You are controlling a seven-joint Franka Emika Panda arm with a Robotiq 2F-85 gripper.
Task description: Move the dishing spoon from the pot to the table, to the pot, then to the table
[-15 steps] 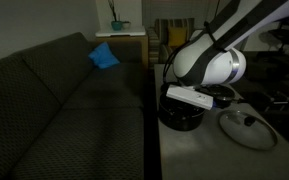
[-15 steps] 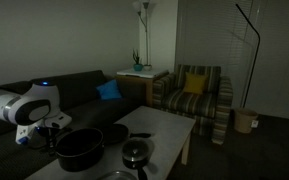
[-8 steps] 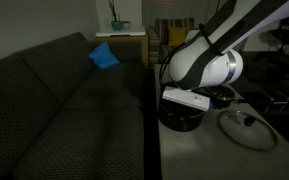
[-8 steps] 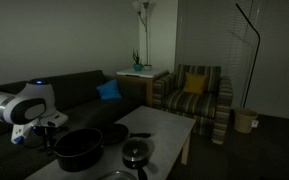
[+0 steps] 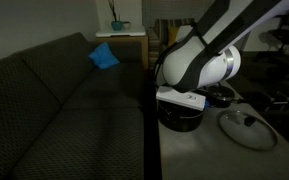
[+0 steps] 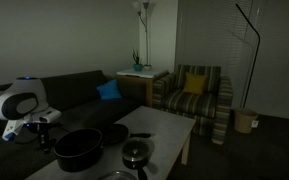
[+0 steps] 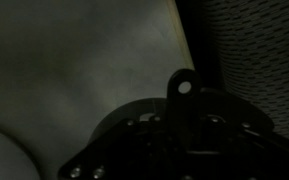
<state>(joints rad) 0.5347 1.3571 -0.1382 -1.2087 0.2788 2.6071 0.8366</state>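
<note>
— Where is the spoon (image 7: 187, 88)?
— In the wrist view we see its holed handle end at twelve o'clock of the dark gripper (image 7: 189, 135), above the table (image 7: 84, 60).
— Clamped?
— Yes; the gripper is closed on it. In an exterior view the gripper hangs at the pot's (image 6: 79, 148) ten o'clock.

One large pot (image 6: 79, 148), one glass lid (image 5: 247, 128), one blue cushion (image 6: 108, 91), one armchair (image 6: 194, 98)

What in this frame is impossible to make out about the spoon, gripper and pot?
Dishing spoon: unidentifiable in both exterior views, too slim and dark; wrist view shows only its holed handle end.
Gripper: closed on the spoon, but fingertips unclear, tiny and dark.
Pot: interior hidden behind the arm in an exterior view.
</note>
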